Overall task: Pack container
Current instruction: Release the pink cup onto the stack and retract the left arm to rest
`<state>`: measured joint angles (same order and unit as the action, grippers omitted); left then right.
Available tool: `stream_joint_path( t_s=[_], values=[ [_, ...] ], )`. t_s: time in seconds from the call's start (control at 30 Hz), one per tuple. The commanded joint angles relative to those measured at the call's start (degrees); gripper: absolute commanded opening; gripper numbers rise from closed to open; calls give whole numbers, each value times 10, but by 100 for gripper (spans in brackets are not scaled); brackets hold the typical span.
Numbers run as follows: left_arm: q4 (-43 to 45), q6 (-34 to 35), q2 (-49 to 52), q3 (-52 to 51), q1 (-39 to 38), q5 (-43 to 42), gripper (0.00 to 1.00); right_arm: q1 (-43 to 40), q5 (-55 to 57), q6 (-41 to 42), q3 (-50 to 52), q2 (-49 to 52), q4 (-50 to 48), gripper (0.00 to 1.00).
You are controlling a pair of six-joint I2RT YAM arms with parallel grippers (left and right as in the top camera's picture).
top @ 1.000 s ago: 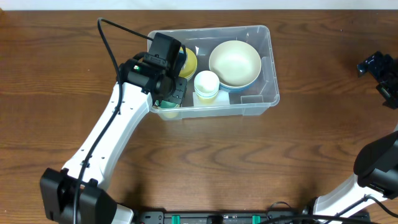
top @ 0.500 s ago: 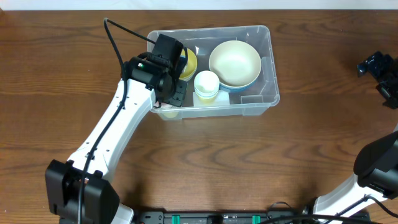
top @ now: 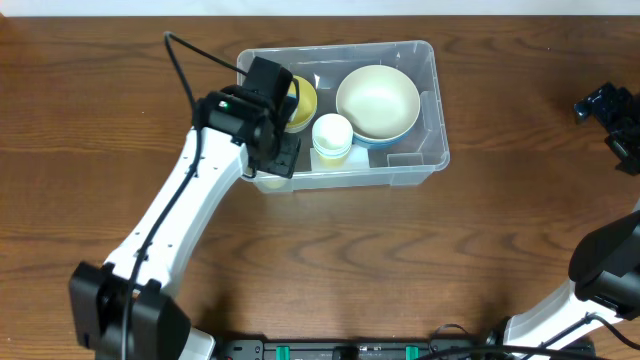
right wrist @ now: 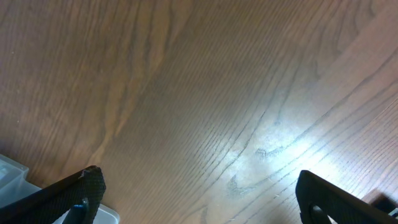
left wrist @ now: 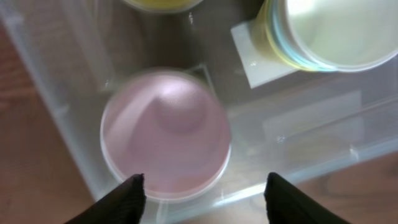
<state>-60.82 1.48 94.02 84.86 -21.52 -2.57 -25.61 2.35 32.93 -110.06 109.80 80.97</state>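
Observation:
The container (top: 436,96), a large clear plastic bin, stands at the table's back centre. In it lie a cream bowl (top: 377,101), a yellow bowl (top: 303,99) and a stack of pale cups (top: 332,134). My left gripper (top: 277,152) hovers over the container's front-left corner. In the left wrist view a pink cup (left wrist: 165,129) stands upright in that corner of the container (left wrist: 62,93). My left gripper (left wrist: 202,198) is open above it, with both dark fingertips (left wrist: 132,190) clear of the cup's rim. My right gripper (top: 612,112) sits far right and is open (right wrist: 199,194) over bare wood.
The stacked cups (left wrist: 323,34) and the yellow bowl's rim (left wrist: 163,5) sit close beside the pink cup. A black cable (top: 190,60) loops up from the left arm. A pale plastic corner (right wrist: 9,169) shows at the lower left of the right wrist view.
My left gripper's jaws have gone from shut to open over the container's front-left corner, and the wrist has shifted slightly. The right arm has not moved.

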Motion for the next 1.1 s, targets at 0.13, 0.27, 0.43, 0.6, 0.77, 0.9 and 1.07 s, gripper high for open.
stream_joint_path(
  t_s=[0.13,0.27,0.43,0.6,0.77,0.9,1.07],
  values=[
    [-61,18,-142,75,5,7,78,2,4,9,2,-3,0,99],
    [-101,18,-233,75,5,7,96,1,4,9,2,-3,0,99],
    [-170,18,-343,75,5,7,98,1,4,9,2,-3,0,99],
    [-246,17,-433,75,5,7,98,2,4,9,2,-3,0,99],
    [-291,25,-528,75,5,7,98,2,4,9,2,-3,0,99],
    [-291,36,-608,75,5,7,98,1,4,9,2,-3,0,99],
    [-257,44,-696,59,21,7,98,1,4,9,2,-3,0,99]
  ],
)
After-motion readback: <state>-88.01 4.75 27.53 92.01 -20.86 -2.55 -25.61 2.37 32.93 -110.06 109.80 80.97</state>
